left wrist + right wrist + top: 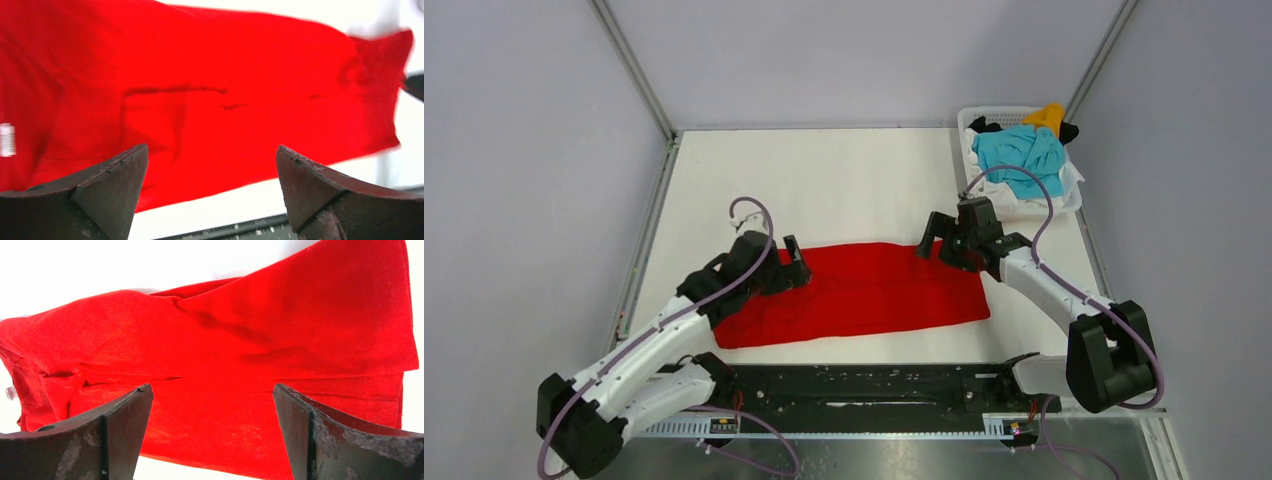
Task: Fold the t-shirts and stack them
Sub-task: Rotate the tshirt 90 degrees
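Dark, scuffed fingers (pixel 115 185) of the left gripper (pixel 212 150) fill the bottom of the left wrist view, spread wide apart with nothing clasped between them. Beyond them is only the large, plain bright red t-shirt (pixel 210 90), which carries a small white label (pixel 7 140) at its left edge. The right gripper (pixel 212 387) is the same in its own wrist view: its worn black fingers (pixel 120 420) are parted as far as they go and hold nothing, and creased red cloth lies past them. From the top external camera the red shirt (pixel 864 290) lies folded into a long band running crosswise on the white tabletop (pixel 824 170), in the near middle, just beyond the black mounting rail (pixel 874 385). The left gripper (pixel 794 262) is over the band's left end and the right gripper (pixel 936 238) is at its far right corner; whether either touches the cloth cannot be told. Well apart, at the far right corner of the table, a white plastic basket (pixel 984 112) holds a loose heap of shirts. A crumpled turquoise t-shirt (pixel 1024 155) lies on top, a yellow-orange one (pixel 1049 115) peeks out behind it, black cloth (pixel 984 125) shows at the far side, and white cloth (pixel 1069 180) hangs over the right rim.
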